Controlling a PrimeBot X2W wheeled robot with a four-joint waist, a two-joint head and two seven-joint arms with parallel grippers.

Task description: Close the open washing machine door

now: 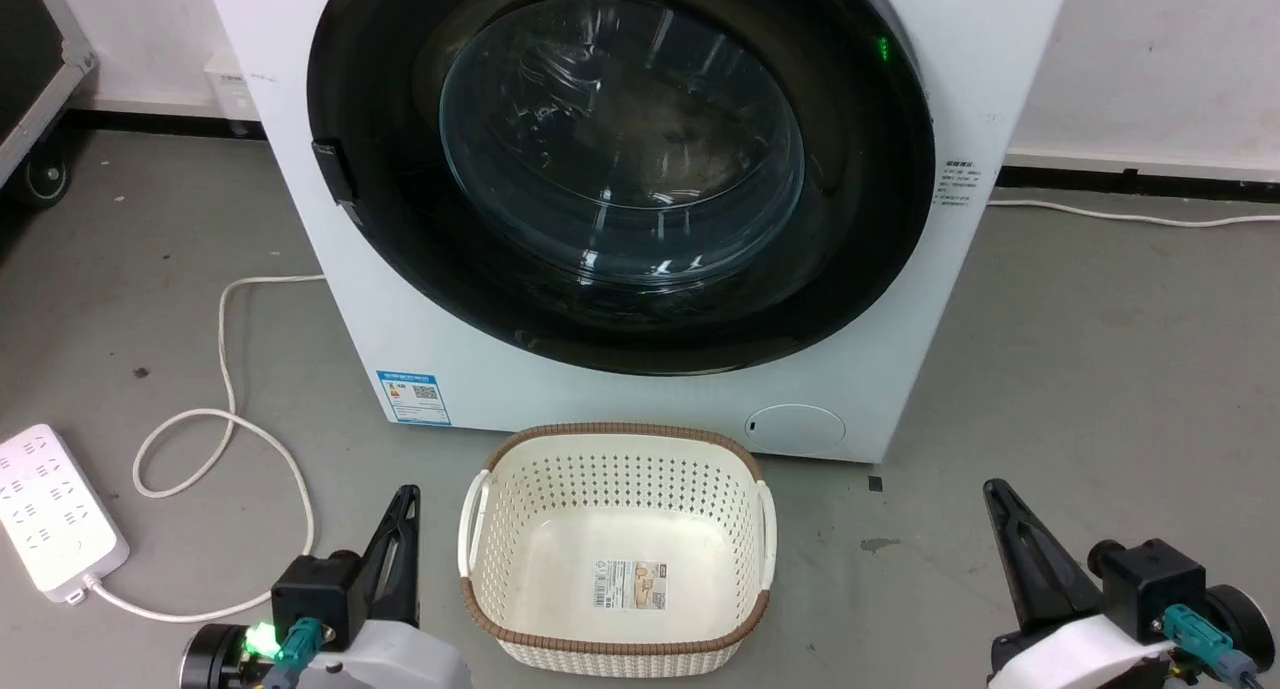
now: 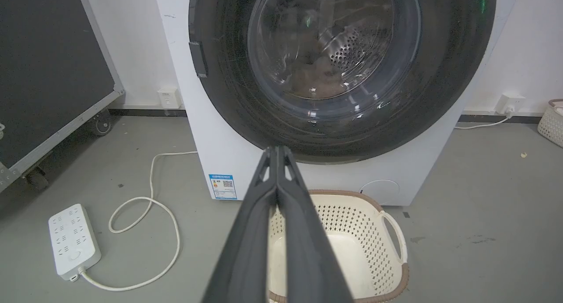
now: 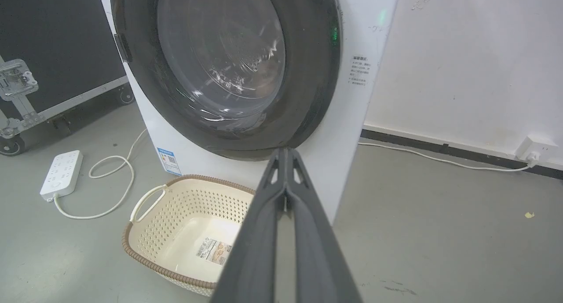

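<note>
Head view: the washing machine door [image 1: 620, 169] is sitting in the machine's white front. Its glossy black rim is lying flush with the panel as far as I can tell, with no gap showing. A dark latch tab [image 1: 335, 174] is sticking out at the rim's left edge. The left tool [image 1: 408, 496] and right tool [image 1: 993, 494] are hovering low over the grey floor [image 1: 1080, 369], well apart from the door. They are flanking a cream basket [image 1: 620, 432] that is standing just before the machine's bottom edge.

Left wrist view: the left tool [image 2: 277, 155] is pressing its two fingers together and gripping nothing. The door [image 2: 334, 52] is facing it, with the steel drum showing through the glass bowl. A white power strip [image 2: 72, 241] and a looping cable [image 2: 151, 197] are lying on the floor off the machine's left corner. A black wheeled case [image 2: 44, 74] is standing beyond them.

Right wrist view: the right tool [image 3: 286, 157] is also pinching shut on nothing. The door [image 3: 224, 61] is showing at a slant, its rim hugging the panel. A wall socket [image 3: 532, 147] is feeding a cable along the skirting.

Handling, as judged: the door is looking heavy and rigid, swinging as one piece. The rim is looking slick and the glass is best left alone. If the latch is not yet catching, I am favouring a flat push on the black rim near the tab. The floor is giving clear approach apart from the basket.
</note>
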